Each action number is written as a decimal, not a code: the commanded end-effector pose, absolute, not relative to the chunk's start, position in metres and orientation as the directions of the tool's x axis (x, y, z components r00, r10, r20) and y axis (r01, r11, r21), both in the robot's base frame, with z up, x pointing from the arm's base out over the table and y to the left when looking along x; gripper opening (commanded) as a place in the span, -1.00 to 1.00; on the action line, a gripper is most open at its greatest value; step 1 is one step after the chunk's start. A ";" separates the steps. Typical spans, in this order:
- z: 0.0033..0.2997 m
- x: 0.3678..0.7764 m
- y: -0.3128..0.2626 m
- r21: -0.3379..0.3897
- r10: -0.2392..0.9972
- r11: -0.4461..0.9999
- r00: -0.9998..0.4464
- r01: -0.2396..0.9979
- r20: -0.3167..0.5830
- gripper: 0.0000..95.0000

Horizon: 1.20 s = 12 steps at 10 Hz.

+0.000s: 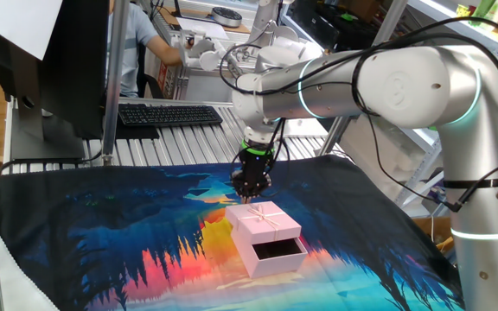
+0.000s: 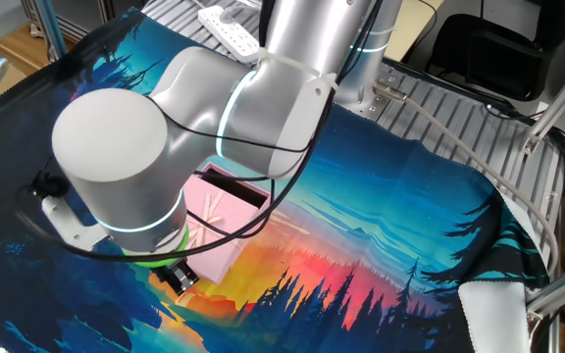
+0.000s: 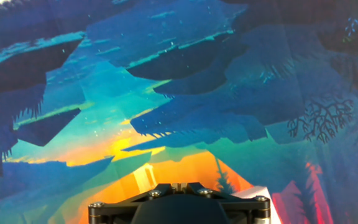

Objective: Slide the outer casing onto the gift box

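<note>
The outer casing [image 1: 266, 220] is a pale pink lid with a cream ribbon cross and bow, lying askew on the open gift box. The gift box [image 1: 277, 251], a pink tray with a dark inside, stands under the lid, its near end uncovered. In the other fixed view the casing [image 2: 209, 221] and the tray's dark inside [image 2: 240, 188] show under the arm. My gripper [image 1: 251, 186] hangs just above the casing's far edge, jaws close together and holding nothing. In the hand view the fingertips [image 3: 178, 185] sit together over the cloth, and a pale corner of the casing [image 3: 263, 190] shows at the bottom.
A colourful printed cloth [image 1: 102, 233] covers the table. Behind it are a slatted metal surface, a keyboard [image 1: 169, 114] and a monitor [image 1: 50, 69]. A person sits at the back [image 1: 141, 39]. A white power strip [image 2: 229, 27] lies past the cloth's far edge.
</note>
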State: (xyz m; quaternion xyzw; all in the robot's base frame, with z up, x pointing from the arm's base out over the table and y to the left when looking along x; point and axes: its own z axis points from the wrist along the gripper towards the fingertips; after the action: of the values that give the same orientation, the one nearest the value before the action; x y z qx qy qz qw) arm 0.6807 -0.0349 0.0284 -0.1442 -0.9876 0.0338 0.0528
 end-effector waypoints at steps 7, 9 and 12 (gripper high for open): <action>0.039 0.669 -0.037 -0.092 0.282 0.958 -0.953 0.273 0.110 -1.00; 0.041 0.665 -0.037 -0.093 0.279 0.959 -0.954 0.269 0.112 -1.00; 0.039 0.658 -0.038 -0.100 0.277 0.959 -0.954 0.266 0.111 -1.00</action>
State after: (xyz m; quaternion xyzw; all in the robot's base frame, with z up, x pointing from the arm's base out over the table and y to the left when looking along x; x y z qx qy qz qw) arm 0.6549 -0.0381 0.0396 -0.1374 -0.9876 0.0433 0.0618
